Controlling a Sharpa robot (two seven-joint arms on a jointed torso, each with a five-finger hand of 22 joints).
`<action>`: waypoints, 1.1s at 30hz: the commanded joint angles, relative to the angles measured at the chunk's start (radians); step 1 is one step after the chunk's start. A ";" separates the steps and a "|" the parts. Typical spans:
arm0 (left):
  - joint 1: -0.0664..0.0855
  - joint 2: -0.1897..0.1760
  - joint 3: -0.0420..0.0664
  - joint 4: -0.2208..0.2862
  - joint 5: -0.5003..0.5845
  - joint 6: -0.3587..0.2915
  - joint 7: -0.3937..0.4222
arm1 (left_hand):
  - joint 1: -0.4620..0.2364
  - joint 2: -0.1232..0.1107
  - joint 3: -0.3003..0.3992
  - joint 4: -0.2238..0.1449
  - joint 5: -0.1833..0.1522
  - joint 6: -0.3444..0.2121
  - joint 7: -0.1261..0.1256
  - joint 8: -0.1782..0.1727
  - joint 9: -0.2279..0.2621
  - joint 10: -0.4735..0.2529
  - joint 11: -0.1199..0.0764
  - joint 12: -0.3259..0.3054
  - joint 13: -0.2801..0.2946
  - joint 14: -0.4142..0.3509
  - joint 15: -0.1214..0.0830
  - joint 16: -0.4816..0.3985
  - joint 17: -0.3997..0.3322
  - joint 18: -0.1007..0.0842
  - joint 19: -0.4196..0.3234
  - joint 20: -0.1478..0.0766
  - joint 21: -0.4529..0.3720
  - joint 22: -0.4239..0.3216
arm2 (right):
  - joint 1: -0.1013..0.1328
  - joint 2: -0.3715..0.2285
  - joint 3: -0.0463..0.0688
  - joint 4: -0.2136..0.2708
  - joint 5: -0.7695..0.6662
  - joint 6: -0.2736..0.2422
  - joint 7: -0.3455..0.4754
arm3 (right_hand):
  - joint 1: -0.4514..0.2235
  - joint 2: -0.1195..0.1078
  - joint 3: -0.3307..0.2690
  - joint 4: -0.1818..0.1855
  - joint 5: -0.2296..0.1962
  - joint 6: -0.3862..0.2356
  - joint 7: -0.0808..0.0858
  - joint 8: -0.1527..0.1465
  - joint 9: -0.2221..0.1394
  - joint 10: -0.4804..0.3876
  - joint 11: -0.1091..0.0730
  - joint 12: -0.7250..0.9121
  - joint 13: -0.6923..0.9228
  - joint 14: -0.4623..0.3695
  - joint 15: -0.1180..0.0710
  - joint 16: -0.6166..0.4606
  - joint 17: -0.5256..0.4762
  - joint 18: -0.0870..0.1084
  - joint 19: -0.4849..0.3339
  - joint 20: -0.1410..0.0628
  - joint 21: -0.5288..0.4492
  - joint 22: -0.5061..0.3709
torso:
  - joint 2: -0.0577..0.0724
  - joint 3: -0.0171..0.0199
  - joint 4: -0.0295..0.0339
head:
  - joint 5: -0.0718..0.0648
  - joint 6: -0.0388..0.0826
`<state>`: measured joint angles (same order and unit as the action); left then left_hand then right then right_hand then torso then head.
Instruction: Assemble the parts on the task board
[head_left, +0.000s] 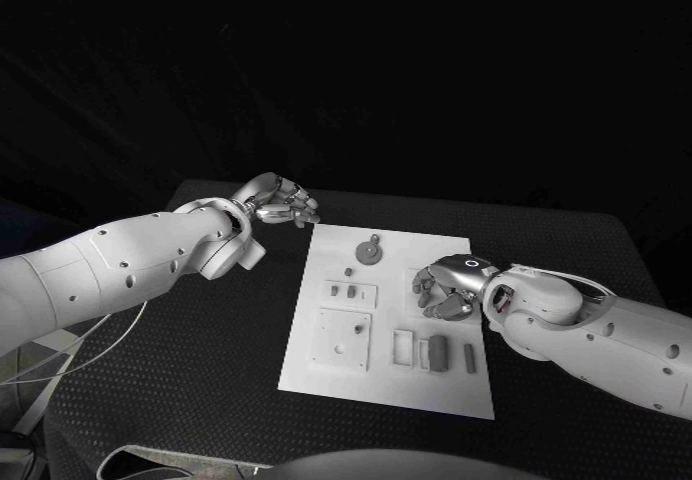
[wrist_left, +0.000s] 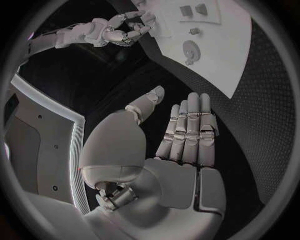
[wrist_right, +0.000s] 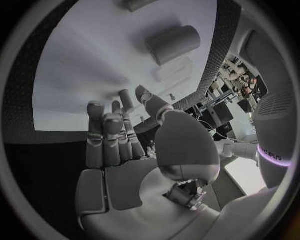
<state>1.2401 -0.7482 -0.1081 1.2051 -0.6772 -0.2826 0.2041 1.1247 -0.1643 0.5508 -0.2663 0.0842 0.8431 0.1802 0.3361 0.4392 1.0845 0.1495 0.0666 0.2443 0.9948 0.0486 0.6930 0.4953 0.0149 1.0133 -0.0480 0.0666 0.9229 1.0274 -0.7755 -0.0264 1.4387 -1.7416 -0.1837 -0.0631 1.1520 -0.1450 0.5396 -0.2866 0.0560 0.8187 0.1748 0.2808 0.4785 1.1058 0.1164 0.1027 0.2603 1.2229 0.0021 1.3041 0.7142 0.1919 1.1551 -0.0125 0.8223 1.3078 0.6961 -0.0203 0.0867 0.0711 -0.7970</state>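
Table: I see a black table bearing the white task board.
Left hand: released, off the board.
Right hand: fingers apart, grasping nothing, over the board's edge near grey parts.

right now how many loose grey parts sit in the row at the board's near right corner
4 on the task board: two pale flat trays, a darker block, and a slim bar outermost. The right hand hovers just beyond the row and may hide another.

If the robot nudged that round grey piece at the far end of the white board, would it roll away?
Probably not: the round part seems to lie flat on the task board, so it would likely slide. It looks small, rigid and light.
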 joint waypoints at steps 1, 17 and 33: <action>0.001 0.001 0.001 0.003 0.007 0.011 0.011 | 0.005 0.004 -0.007 0.000 0.004 0.001 0.001 0.005 -0.002 -0.002 0.003 0.003 -0.002 0.005 0.004 -0.007 0.001 -0.009 0.000 0.003 0.002 -0.001 | -0.001 0.002 0.000 0.000 -0.030 0.010 0.003 | 0.004 0.005 0.024 0.006 0.003 0.027 -0.001 0.014 0.002 0.030 -0.007 0.011 0.003 0.013 -0.004 0.004 -0.004 0.070 0.008 -0.002 0.003 0.011 | 0.000 -0.0002 0.0001 | 0.001 -0.001; 0.001 0.000 0.001 0.002 0.007 0.011 0.012 | 0.004 0.005 -0.008 0.001 0.004 0.001 0.001 0.005 -0.002 -0.002 0.003 0.003 -0.002 0.005 0.005 -0.008 0.003 -0.009 0.000 0.003 0.002 -0.002 | -0.006 0.010 -0.001 0.000 -0.051 -0.029 -0.003 | -0.022 0.064 0.053 0.006 0.002 0.104 -0.024 0.048 0.013 0.115 -0.038 0.037 0.016 0.034 -0.036 0.003 -0.010 0.070 0.023 -0.008 0.012 0.016 | 0.000 0.0003 0.0002 | 0.001 -0.004; 0.001 -0.001 0.001 0.002 0.007 0.013 0.012 | 0.003 0.006 -0.008 0.002 0.004 0.001 0.002 0.005 -0.002 -0.003 0.003 0.003 -0.003 0.005 0.005 -0.010 0.005 -0.009 0.000 0.003 0.002 -0.003 | -0.009 0.013 -0.001 0.006 -0.089 -0.061 -0.028 | -0.032 0.134 0.066 -0.004 0.003 0.157 -0.047 0.069 0.028 0.173 -0.062 0.049 0.024 0.052 -0.059 0.011 -0.005 0.070 0.040 -0.019 0.029 0.019 | 0.000 -0.0005 0.0003 | 0.001 -0.006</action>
<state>1.2401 -0.7495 -0.1081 1.2049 -0.6765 -0.2802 0.2041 1.1248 -0.1643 0.5486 -0.2641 0.0842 0.8431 0.1802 0.3361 0.4385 1.0845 0.1495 0.0666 0.2426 0.9948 0.0486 0.6890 0.4992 0.0148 1.0133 -0.0480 0.0666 0.9213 1.0198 -0.7630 -0.0268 1.4414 -1.7976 -0.2294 -0.0785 1.1175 -0.0197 0.6062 -0.2872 0.0551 0.9701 0.1261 0.3464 0.5017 1.1981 0.0640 0.1462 0.2836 1.2783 -0.0481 1.3084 0.7082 0.1919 1.1924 -0.0280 0.8462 1.3076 0.6958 -0.0204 0.0867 0.0723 -0.8027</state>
